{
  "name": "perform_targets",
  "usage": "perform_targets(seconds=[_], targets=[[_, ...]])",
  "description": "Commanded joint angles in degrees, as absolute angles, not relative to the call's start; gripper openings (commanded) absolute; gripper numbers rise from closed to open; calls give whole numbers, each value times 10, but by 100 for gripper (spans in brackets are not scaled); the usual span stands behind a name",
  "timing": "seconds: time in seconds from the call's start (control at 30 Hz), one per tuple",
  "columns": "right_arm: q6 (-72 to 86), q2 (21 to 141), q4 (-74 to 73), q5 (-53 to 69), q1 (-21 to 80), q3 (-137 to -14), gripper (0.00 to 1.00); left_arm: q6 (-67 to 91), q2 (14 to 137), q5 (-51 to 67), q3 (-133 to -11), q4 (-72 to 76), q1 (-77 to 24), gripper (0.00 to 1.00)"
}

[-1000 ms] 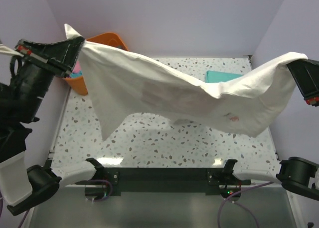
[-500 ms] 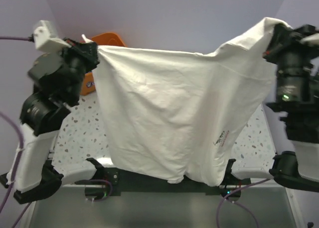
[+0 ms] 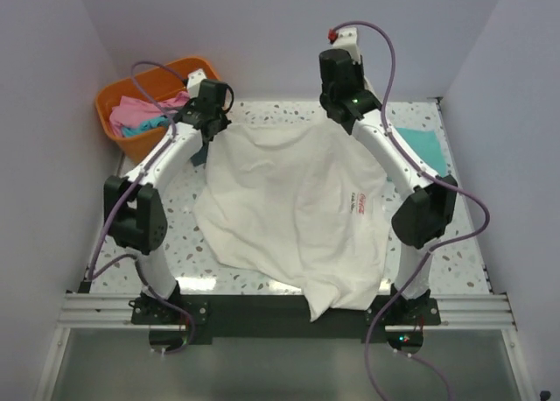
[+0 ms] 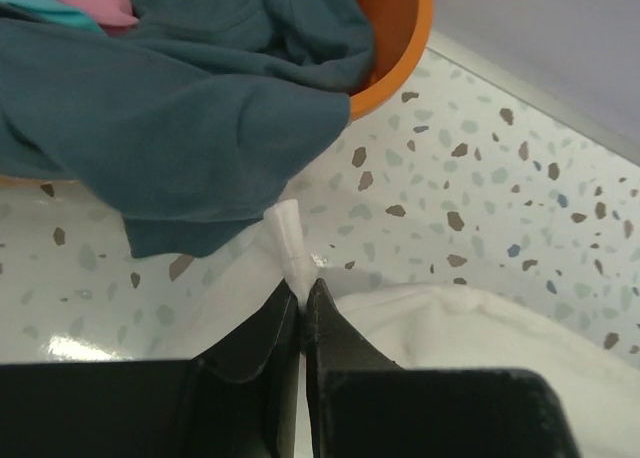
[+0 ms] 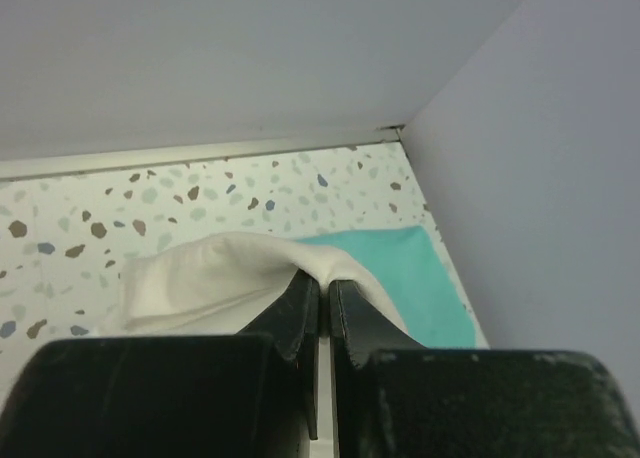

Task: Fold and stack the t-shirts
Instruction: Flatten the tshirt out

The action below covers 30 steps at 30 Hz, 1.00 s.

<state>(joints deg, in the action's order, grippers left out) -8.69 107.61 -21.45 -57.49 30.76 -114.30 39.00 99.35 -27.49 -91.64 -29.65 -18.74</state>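
The cream-white t-shirt [image 3: 289,204] is held spread over the middle of the table, with small red lettering [image 3: 359,201] showing and its near hem hanging over the front edge. My left gripper [image 3: 208,128] is shut on its far-left corner [image 4: 288,240], low by the basket; its fingertips [image 4: 303,283] pinch the cloth. My right gripper [image 3: 346,121] is shut on the far-right corner [image 5: 200,273], its jaws [image 5: 325,283] closed on a fold. A teal-green t-shirt [image 3: 424,143] lies flat at the far right and also shows in the right wrist view [image 5: 400,268].
The orange basket [image 3: 118,99] stands at the far left corner with pink and teal cloth in it. A dark grey-blue t-shirt [image 4: 180,128] spills over its rim [image 4: 400,48] onto the table. Walls close in at the back and both sides.
Both arms have swung the cream-white t-shirt from held high in the air down and away, spreading it over the table. Both grippers still hold its corners.
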Motion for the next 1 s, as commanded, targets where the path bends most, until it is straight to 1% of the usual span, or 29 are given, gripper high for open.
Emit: perform_targets(seconds=[0.0, 0.03, 0.1, 0.2, 0.3, 0.37, 0.4, 0.43, 0.47, 0.5, 0.53, 0.6, 0.63, 0.7, 0.73, 0.8, 0.83, 0.87, 0.97], targets=[[35, 1079, -217, -471, 242, -1170, 0, 397, 1063, -221, -967, -240, -160, 0], [48, 1093, -222, -442, 235, -1178, 0, 393, 1087, -221, -989, -245, -158, 0], [56, 1093, -221, -419, 223, -1177, 0, 383, 1092, -225, -1000, -250, -157, 0], [49, 1052, -198, -383, 221, -1149, 0, 358, 1053, -209, -982, -216, -157, 0], [54, 961, -192, -341, 220, -1105, 0, 329, 962, -174, -926, -172, -158, 0], [64, 907, -195, -326, 220, -1071, 0, 308, 878, -154, -887, -163, -158, 0], [69, 844, -197, -307, 220, -1060, 0, 300, 848, -145, -875, -152, -158, 0], [70, 816, -199, -298, 220, -1048, 0, 275, 789, -135, -862, -148, -158, 0], [69, 785, -210, -285, 220, -1047, 0, 264, 760, -105, -847, -146, -158, 0], [69, 734, -218, -260, 220, -1048, 0, 258, 732, -99, -845, -159, -158, 0], [75, 706, -228, -244, 220, -1050, 0, 258, 676, -98, -844, -169, -159, 0], [84, 666, -271, -204, 221, -1079, 0, 258, 621, -77, -843, -187, -158, 0], [95, 627, -287, -159, 221, -1106, 0, 261, 568, -68, -845, -191, -158, 0], [108, 594, -325, -123, 221, -1136, 0, 270, 520, -27, -856, -197, -158, 0], [122, 569, -351, -88, 221, -1174, 0, 279, 478, -4, -873, -200, -158, 0], [144, 550, -374, -41, 220, -1215, 0, 295, 445, 27, -898, -213, -158, 0], [155, 543, -382, -20, 221, -1256, 0, 300, 421, 42, -932, -218, -158, 0], [164, 535, -398, 19, 220, -1279, 0, 307, 413, 65, -951, -232, -158, 0], [202, 520, -405, 82, 221, -1346, 0, 323, 396, 101, -1032, -258, -157, 0]])
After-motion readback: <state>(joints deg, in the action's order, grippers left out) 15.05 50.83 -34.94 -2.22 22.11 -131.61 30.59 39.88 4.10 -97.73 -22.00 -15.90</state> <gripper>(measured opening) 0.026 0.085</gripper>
